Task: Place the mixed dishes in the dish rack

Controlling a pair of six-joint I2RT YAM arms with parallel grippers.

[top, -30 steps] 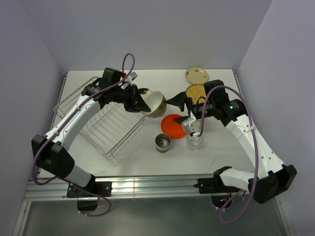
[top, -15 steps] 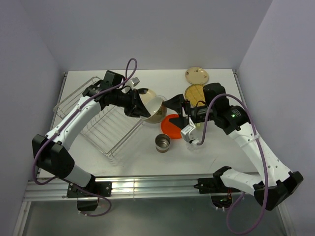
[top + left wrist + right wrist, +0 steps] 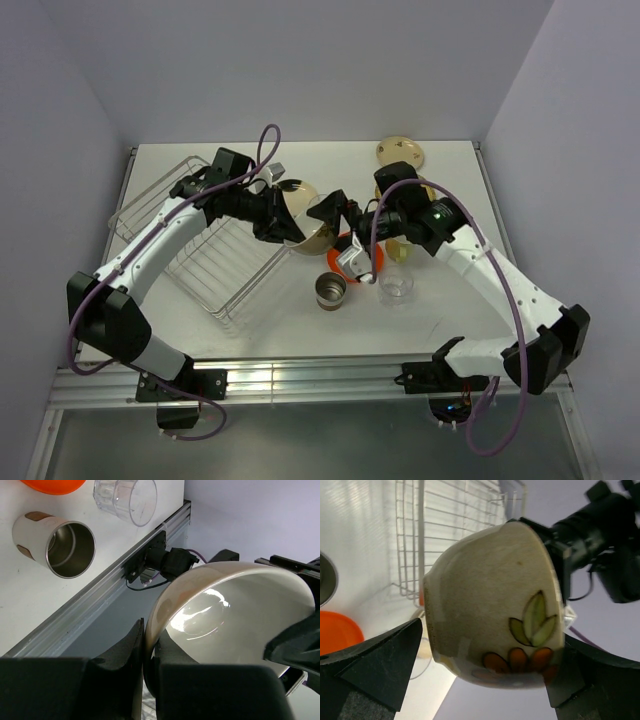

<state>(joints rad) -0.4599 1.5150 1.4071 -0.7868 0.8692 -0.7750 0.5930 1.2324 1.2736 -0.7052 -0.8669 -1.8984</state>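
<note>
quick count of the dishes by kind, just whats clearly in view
plates: 3, cream patterned plate, cream plate behind the bowl and orange plate
bowl: 1
metal cup: 1
clear glass: 1
total: 6 clearly in view

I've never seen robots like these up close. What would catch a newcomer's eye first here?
First is the bowl, cream with painted leaves and orange petals. It hangs in the air mid-table, pinched by its rim in the left gripper, and the right gripper has its fingers spread wide at either side of it. Left of it lies the silver wire dish rack, and nearer the arms' bases stand a metal cup and a clear glass.
</note>
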